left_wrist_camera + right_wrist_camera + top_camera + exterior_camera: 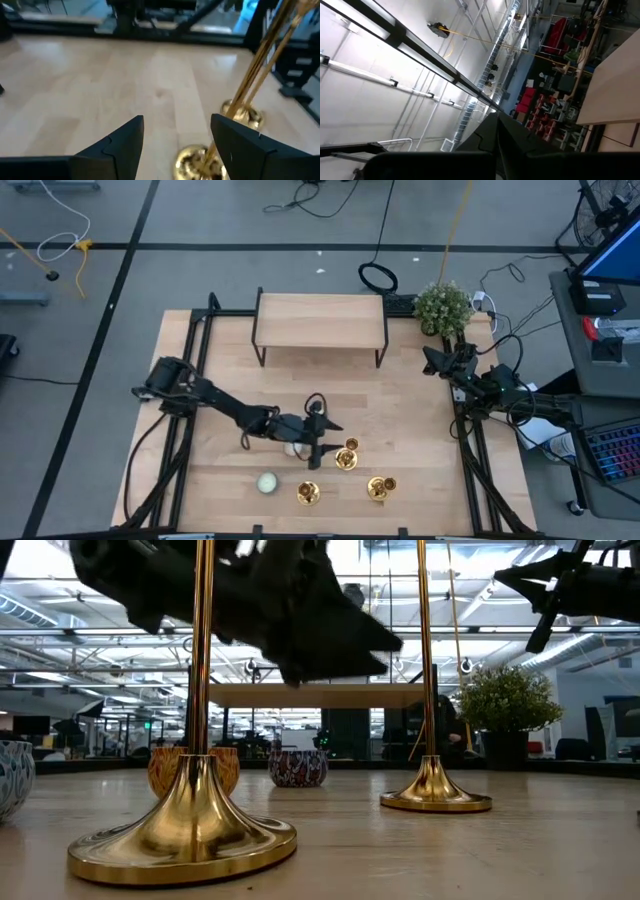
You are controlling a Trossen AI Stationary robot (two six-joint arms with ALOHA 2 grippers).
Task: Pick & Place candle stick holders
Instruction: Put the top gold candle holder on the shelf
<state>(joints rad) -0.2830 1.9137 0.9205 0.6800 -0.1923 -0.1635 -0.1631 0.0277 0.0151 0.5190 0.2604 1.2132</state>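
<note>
High view: three shiny brass candlestick holders with round bases point(347, 458) point(308, 493) point(380, 488) stand near the front edge of the pale wooden tabletop point(420, 440). The left claw point(316, 452) hovers released just beside the rearmost holder, gripping nothing. The right claw point(438, 360) waits clenched at the tabletop's right rear edge, beside a small green potted plant point(442, 306).

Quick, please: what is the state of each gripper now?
Left gripper: open, holding nothing, beside a candle stick holder.
Right gripper: shut, empty, parked at the table's right edge.
</note>
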